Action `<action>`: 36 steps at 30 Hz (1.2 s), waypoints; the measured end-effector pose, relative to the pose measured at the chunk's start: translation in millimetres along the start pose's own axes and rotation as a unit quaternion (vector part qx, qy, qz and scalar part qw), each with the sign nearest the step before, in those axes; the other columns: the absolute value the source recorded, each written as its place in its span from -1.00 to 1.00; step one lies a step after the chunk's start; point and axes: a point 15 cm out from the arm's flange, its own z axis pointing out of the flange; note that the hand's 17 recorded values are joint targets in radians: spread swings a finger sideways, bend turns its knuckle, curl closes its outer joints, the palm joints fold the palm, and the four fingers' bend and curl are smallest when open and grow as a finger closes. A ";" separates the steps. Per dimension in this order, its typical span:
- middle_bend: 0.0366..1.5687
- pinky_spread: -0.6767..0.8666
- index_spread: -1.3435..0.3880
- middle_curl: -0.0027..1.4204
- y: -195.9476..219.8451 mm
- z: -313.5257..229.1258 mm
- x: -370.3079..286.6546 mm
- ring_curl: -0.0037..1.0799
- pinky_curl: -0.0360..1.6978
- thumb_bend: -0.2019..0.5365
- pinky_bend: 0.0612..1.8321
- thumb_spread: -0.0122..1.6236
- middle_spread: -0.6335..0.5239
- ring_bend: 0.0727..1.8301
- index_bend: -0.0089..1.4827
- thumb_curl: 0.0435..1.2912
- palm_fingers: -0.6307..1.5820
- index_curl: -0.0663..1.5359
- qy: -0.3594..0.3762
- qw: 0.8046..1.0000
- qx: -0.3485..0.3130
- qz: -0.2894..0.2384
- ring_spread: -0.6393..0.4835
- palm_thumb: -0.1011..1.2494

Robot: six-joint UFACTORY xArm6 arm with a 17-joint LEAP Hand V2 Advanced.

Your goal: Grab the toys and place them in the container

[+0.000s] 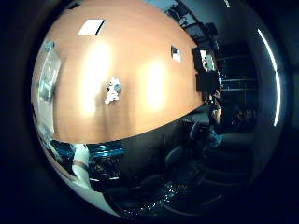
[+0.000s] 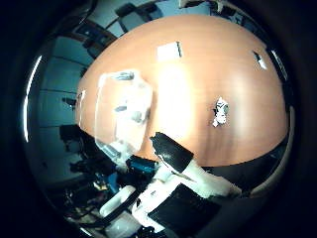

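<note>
- A small white toy (image 2: 220, 112) is seen lying right of centre in the thumb-side frame, on the bare counter (image 2: 198, 74), well apart from the clear container (image 2: 124, 116) at centre left.
- Its long axis appears to run roughly up the frame; its facing cannot be told.
- The hand (image 2: 171, 163) is held high, grasping nothing, its fingers seemingly relaxed.
- A risk is judged: the small toy could be nudged away or pinched poorly on descent.
</note>
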 end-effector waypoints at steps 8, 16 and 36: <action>-0.65 0.50 0.36 -0.48 16.9 85.2 25.2 -0.64 -0.65 -0.54 -0.71 0.29 0.17 -0.72 -0.77 -0.66 -0.17 -0.53 -0.016 0.997 -0.053 0.060 0.48 -0.36; -0.74 0.49 0.41 -0.50 25.6 141.1 40.9 -0.61 -0.64 -0.53 -0.72 0.26 0.30 -0.76 -0.76 -0.66 -0.21 -0.53 -0.035 0.990 -0.100 0.093 0.51 -0.45; -0.79 0.48 0.43 -0.50 14.8 223.1 79.7 -0.56 -0.63 -0.52 -0.76 0.26 0.28 -0.82 -0.76 -0.64 -0.19 -0.53 -0.035 0.985 -0.103 0.134 0.52 -0.43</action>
